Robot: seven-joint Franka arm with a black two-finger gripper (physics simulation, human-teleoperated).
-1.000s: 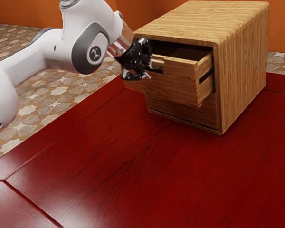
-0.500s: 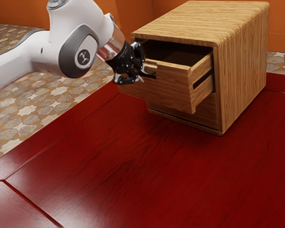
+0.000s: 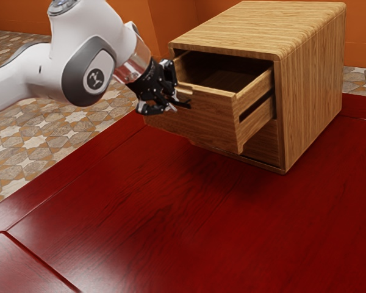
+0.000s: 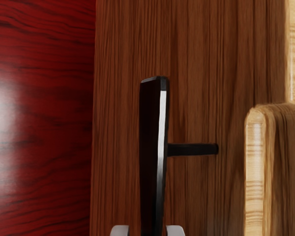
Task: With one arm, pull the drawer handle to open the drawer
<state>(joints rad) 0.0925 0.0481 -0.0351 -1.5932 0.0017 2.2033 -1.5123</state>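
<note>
Pincer [image 3: 175,102], black, two-fingered, clenched on thin black bar handle [image 4: 152,157] of upper light oak wooden drawer [image 3: 213,116], drawn far out from boxy oak cabinet [image 3: 305,79] on glossy dark-red wooden bench [image 3: 201,220]

The cabinet [image 3: 305,73] is showing light wood grain, the table [image 3: 201,232] is shining dark red, the handle [image 4: 153,157] is looking black.

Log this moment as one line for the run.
hand: shut on handle | top drawer: partly open | cabinet: on red table
</note>
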